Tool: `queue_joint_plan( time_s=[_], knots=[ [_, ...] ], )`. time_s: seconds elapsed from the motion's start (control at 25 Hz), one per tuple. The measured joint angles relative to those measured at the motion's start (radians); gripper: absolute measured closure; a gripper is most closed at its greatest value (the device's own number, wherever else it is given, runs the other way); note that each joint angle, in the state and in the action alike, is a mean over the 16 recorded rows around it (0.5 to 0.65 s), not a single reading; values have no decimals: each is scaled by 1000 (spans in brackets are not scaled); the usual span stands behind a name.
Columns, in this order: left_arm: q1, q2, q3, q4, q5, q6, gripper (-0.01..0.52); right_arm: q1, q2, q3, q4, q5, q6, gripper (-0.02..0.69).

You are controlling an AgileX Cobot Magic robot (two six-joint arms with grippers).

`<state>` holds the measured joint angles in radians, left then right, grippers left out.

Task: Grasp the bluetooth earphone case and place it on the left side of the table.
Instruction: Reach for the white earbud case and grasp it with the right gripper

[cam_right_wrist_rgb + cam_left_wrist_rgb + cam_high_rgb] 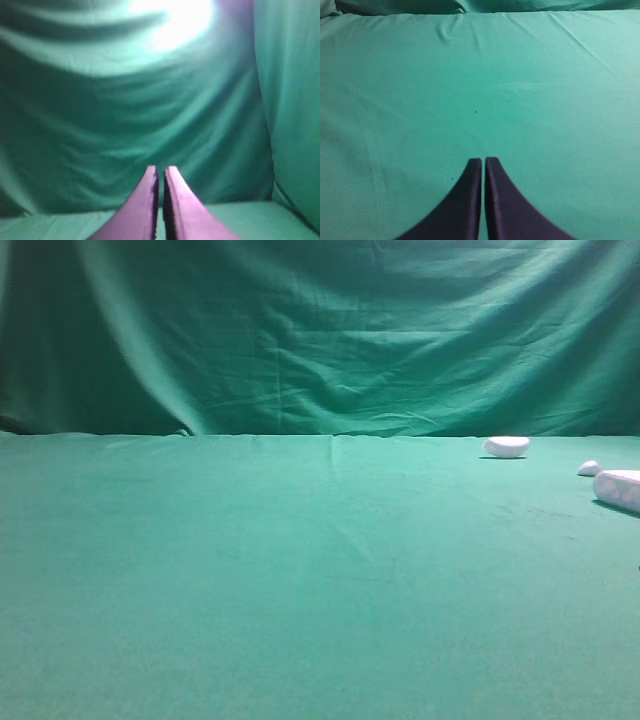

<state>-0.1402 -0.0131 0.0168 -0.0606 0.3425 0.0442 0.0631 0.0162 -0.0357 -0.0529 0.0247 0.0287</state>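
I see the smooth white rounded oblong plastic earphone case at the far right edge of the green cloth-covered table, partly cut off by the frame. Just behind it sits a tiny white pebble-like piece; further back and to its left lies a small white bean-shaped piece. Left hand: dark fingers together, nothing between, over bare cloth. Right hand: fingers together too, empty, pointing at the draped green backdrop.
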Motion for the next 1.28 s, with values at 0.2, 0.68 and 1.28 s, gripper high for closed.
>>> queue_joint_plan(
  time_s=[0.2,0.68,1.28],
  knots=[
    [0,0,0,0,0,0,514,0,116,-131,-12,67,-10,665],
    [0,0,0,0,0,0,514,19,663,-507,7,590,-29,665],
    [0,0,0,0,0,0,514,154,1338,-742,7,608,-61,381]
  ],
)
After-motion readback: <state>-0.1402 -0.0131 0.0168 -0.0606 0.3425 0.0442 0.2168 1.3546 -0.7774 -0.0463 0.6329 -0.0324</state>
